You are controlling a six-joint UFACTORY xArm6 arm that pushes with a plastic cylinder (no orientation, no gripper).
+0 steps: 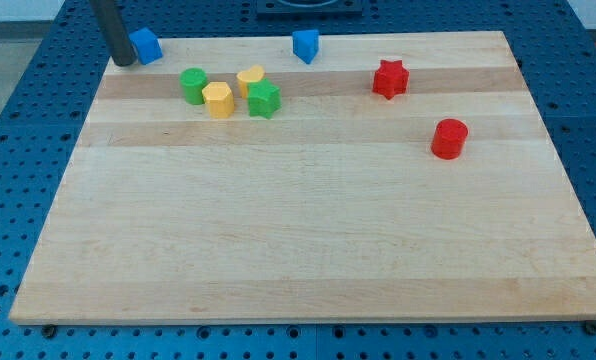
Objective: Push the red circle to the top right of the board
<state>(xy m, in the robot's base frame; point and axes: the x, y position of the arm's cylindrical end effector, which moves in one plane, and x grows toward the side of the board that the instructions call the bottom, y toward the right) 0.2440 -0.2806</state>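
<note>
The arm carries no claw, only a straight dark rod, so there is nothing to open or close; my tip [124, 62] rests at the board's far left corner, touching or almost touching the small blue plastic block [146, 45] just to its right.

Starting from the near edge, the pale wooden board [278, 250] lies bare across its whole front half. Farther back, well to the right of my tip and a good way nearer the viewer, stands the red plastic cylinder, the red circle [449, 138], alone. Beyond it, a little to its left, sits a red star-shaped block [389, 78]. Just right of my tip and slightly nearer is a tight cluster: a green round block [194, 84], a yellow hexagonal block [218, 99], a green star-like block [264, 99] and a yellow block [250, 79]. Farthest back, a second blue block [305, 45] sits at the rear edge.

The push looks not yet begun: the red circle is far from my tip and short of the top right corner.
</note>
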